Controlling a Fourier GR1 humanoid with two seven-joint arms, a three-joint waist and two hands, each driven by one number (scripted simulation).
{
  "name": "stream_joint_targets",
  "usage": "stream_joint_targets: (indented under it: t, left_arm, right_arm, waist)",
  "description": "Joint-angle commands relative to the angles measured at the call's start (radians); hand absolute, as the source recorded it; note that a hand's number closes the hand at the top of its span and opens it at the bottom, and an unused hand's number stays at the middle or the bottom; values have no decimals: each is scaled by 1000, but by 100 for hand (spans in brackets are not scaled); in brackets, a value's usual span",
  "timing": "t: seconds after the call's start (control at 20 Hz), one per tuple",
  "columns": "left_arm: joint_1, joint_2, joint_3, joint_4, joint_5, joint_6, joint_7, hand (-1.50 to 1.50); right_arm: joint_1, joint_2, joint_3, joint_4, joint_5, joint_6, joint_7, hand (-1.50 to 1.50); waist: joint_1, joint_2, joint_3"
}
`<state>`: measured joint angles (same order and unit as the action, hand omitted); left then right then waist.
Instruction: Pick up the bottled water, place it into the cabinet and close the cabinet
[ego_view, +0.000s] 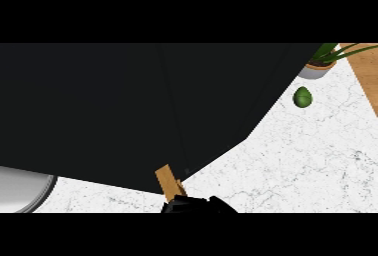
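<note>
Left of the one hand (193, 205) that shows, at the view's lower left corner, a pale grey rounded object (26, 190) pokes out from under a large black mass; what it is I cannot tell. That black mass, most likely the cabinet (133, 110) seen from above, spreads up and away from the hand and covers most of the view. Its lower edge runs slantwise down to a point just above the hand. Right there a narrow wooden edge (170, 181) sticks out, touching or almost touching the hand's top; I judge it to be the cabinet door seen edge-on, with the hand placed against it in order to swing it. Only the dark top of this hand shows at the bottom edge, so which hand it is, and whether its fingers are released or clenched, cannot be told.

The bottled water is nowhere in sight. It may be inside the cabinet already, which would fit a hand at the door, but that is a guess.

Right of the hand lies bare white marble counter (310, 165). Far up and to the right sits a green avocado (303, 97), and beyond it a potted plant (317, 67) beside a wooden surface (365, 70), all well apart from the hand and seemingly no part of the task.
</note>
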<state>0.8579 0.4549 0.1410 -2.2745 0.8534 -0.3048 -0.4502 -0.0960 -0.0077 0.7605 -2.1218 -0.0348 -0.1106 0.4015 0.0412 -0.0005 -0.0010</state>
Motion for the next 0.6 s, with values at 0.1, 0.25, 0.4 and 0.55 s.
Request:
stream_joint_targets:
  t: [0.1, 0.25, 0.4, 0.55]
  left_arm:
    - [85, -22, 88, -23, 61, -100, 18, -150]
    - [49, 4, 176, 31, 147, -122, 40, -150]
    - [97, -33, 183, -6, 152, -153, 48, -150]
    - [112, -38, 209, 6, 184, -199, 73, -150]
  right_arm:
    - [-274, 7, -138, 189, -169, -78, 26, 150]
    - [-294, 8, -277, 249, -265, 17, -13, 150]
    - [-408, 8, -346, 319, -352, -28, 7, 150]
    - [-463, 8, -422, 427, -416, 25, -28, 150]
  waist:
    - [-5, 1, 1]
    - [-17, 2, 1]
    - [-12, 1, 1]
    - [-11, 2, 1]
